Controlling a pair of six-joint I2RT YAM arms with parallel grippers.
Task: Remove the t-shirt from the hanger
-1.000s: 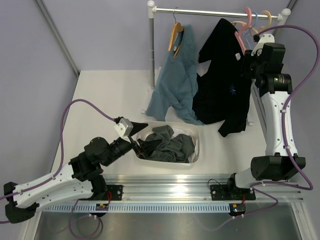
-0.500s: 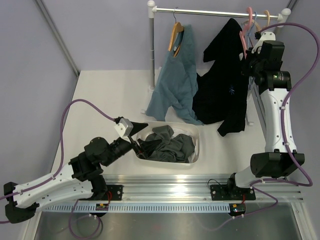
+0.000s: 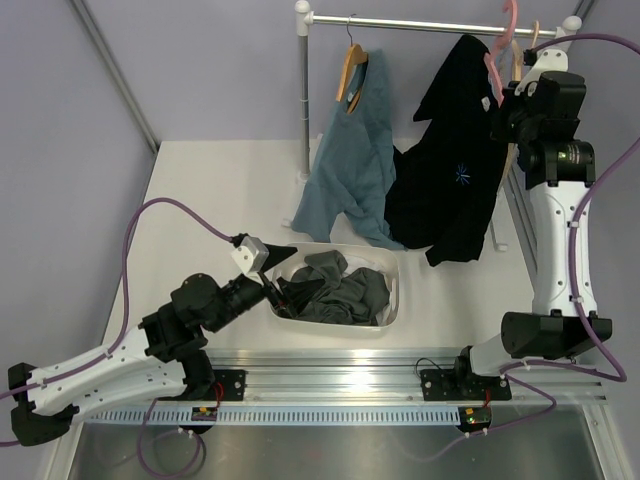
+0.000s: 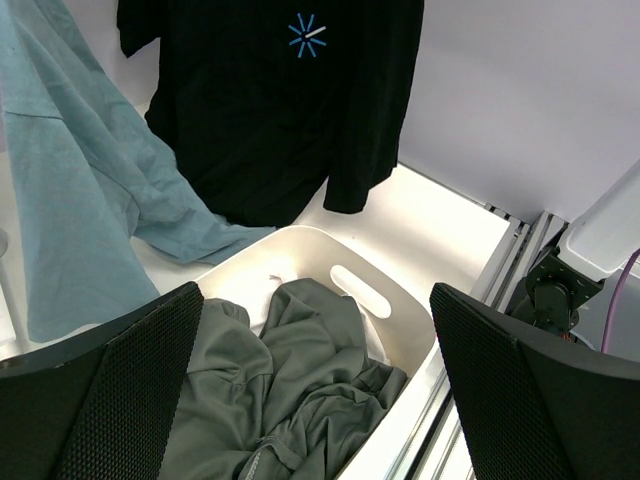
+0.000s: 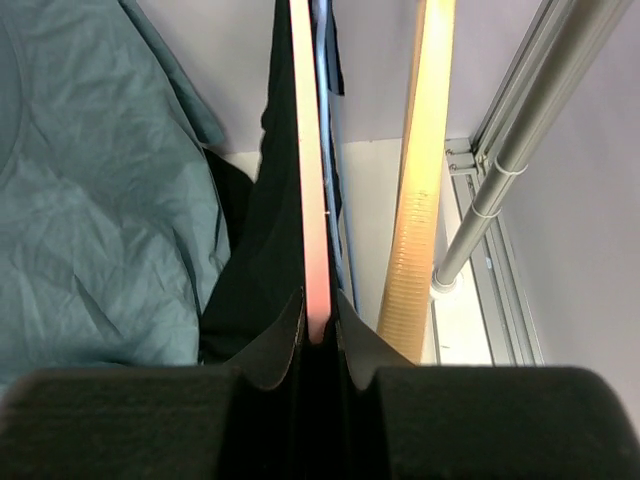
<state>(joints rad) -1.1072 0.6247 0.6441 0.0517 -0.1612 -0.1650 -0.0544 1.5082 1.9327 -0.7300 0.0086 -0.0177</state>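
only wrist view shows right hand pinching hanger

No readable text; only a light-blue starburst print on the t-shirt

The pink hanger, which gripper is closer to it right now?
Right. The right gripper is shut on the pink hanger up by the rail; the left gripper hangs open at the white bin, far from it.
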